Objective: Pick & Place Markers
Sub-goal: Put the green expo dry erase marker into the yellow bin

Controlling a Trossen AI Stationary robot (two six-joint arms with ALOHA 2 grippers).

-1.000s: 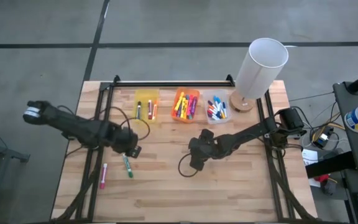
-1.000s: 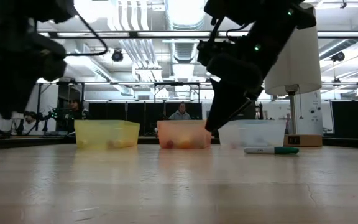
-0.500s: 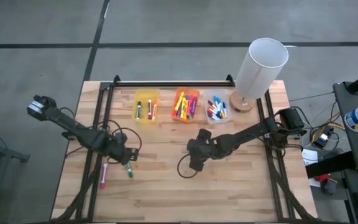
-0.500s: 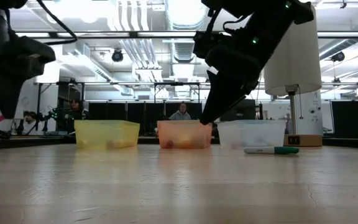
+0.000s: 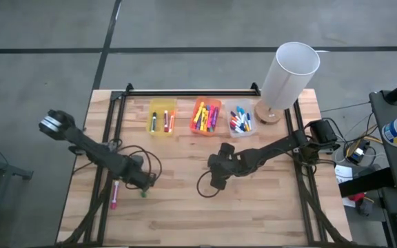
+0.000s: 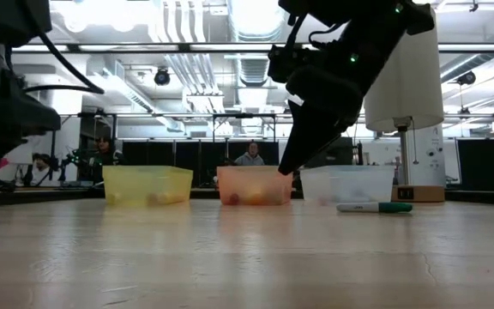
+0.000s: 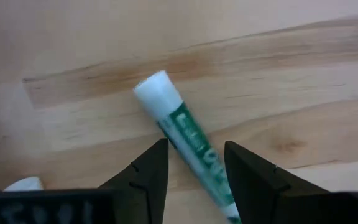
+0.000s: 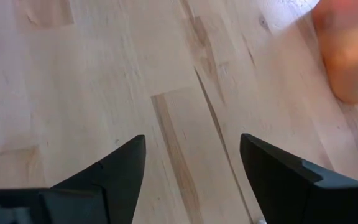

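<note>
A green-and-white marker [image 7: 185, 127] lies flat on the wooden table at the left, its tip [image 5: 143, 194] peeping out below my left gripper [image 5: 143, 182]. That gripper [image 7: 194, 168] points down at it, open, one finger on either side of the barrel; I see no touch. A pink marker [image 5: 114, 195] lies just left of it. Another green marker [image 6: 374, 207] lies before the clear bin. Several more markers fill the yellow bin [image 5: 162, 118], orange bin [image 5: 206, 117] and clear bin [image 5: 240, 122]. My right gripper [image 5: 216, 176] hangs open over bare wood at mid-table [image 8: 191, 168].
A tall white cylinder [image 5: 288, 72] on a wooden foot stands at the back right. Black frame rails [image 5: 185, 91] run along the far edge and both sides of the table. A cable loop [image 5: 205, 186] lies under the right arm. A person sits in the room beyond the table [image 6: 249, 156].
My left gripper has gone toward the table's near edge and down over the green marker, and its wrist has rolled. The markers lie as before. My right gripper has kept its place.
</note>
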